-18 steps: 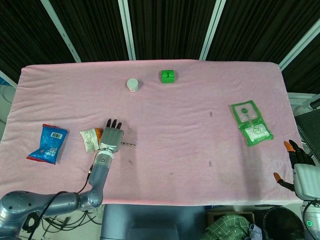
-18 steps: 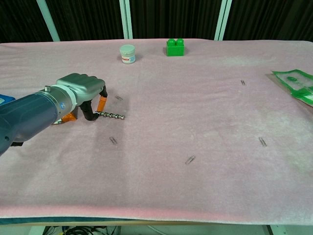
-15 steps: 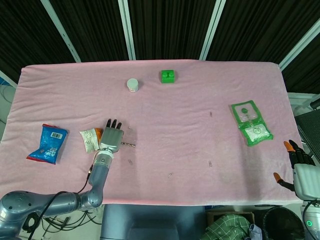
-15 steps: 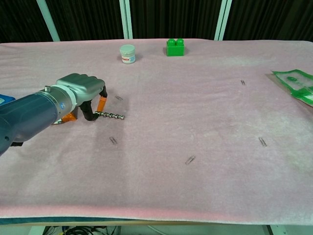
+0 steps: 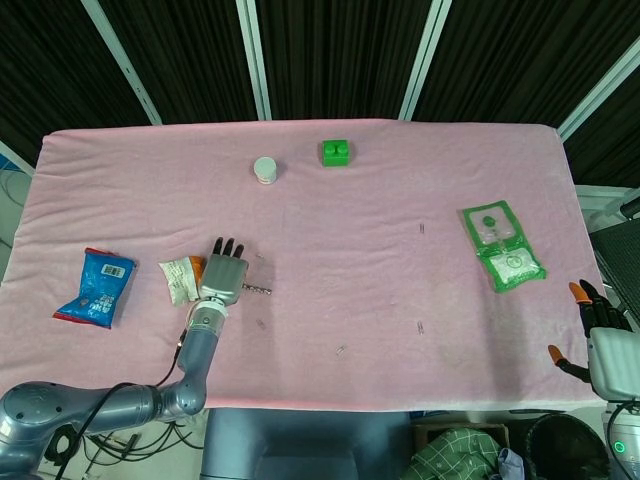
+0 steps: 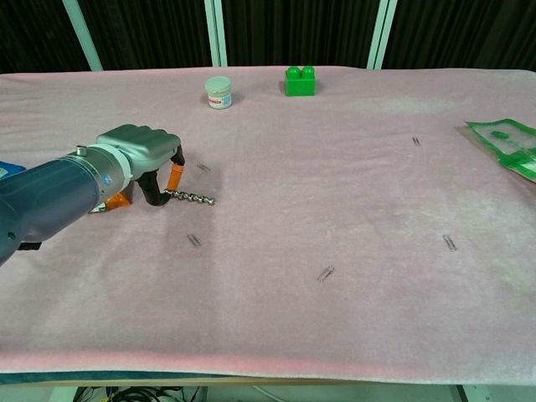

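Note:
My left hand (image 5: 224,277) (image 6: 142,151) rests knuckles-up on the pink cloth at the left, fingers curled down. Its thumb and an orange-tipped finger pinch the near end of a twisted metal drill bit (image 5: 258,290) (image 6: 191,198), which lies flat on the cloth and points right. A crumpled white and orange snack packet (image 5: 181,277) lies just left of this hand. My right hand (image 5: 600,335) hangs off the table's right edge, fingers spread, holding nothing; only the head view shows it.
A blue snack bag (image 5: 96,287) lies at the far left. A white jar (image 5: 265,169) (image 6: 218,91) and a green block (image 5: 336,152) (image 6: 300,81) stand at the back. A green packet (image 5: 502,245) (image 6: 509,144) lies right. Several paper clips (image 6: 324,273) are scattered about.

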Robot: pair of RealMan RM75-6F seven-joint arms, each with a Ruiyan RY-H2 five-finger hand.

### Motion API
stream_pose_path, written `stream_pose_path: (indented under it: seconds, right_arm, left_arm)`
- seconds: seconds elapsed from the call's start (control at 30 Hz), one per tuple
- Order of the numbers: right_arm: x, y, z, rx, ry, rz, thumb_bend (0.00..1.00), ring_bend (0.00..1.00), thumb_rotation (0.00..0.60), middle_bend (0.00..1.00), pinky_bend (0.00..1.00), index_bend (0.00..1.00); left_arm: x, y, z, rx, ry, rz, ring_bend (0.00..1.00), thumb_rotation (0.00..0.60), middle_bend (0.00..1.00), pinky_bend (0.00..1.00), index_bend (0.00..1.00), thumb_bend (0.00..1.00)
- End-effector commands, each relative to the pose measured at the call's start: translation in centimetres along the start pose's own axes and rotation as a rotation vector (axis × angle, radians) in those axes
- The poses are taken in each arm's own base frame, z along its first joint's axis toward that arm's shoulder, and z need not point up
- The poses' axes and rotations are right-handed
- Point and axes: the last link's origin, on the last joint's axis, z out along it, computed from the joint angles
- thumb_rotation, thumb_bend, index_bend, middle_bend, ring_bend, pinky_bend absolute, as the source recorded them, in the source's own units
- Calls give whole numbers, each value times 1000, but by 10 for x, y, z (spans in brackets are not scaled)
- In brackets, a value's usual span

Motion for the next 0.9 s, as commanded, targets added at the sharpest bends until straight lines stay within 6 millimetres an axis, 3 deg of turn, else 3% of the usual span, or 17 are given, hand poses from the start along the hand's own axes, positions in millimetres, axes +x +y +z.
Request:
stream_pose_path:
  seconds: [0.03,0.47,0.9]
  right_arm:
    - [0,0,0,1,0,-1,135,120,600,32,210,0]
    - [0,0,0,0,2,2,136,120,600,32,210,0]
    - [1,0,-1,0,6,8,136,120,600,32,210,0]
  left_arm:
    - [0,0,0,0,-1,2,0,600,144,0,586,415]
    - [0,0,0,-4,-1,2,0,600,144,0,591,442]
    - [13,-9,2,-26,51,23,0,600,144,0,606,473]
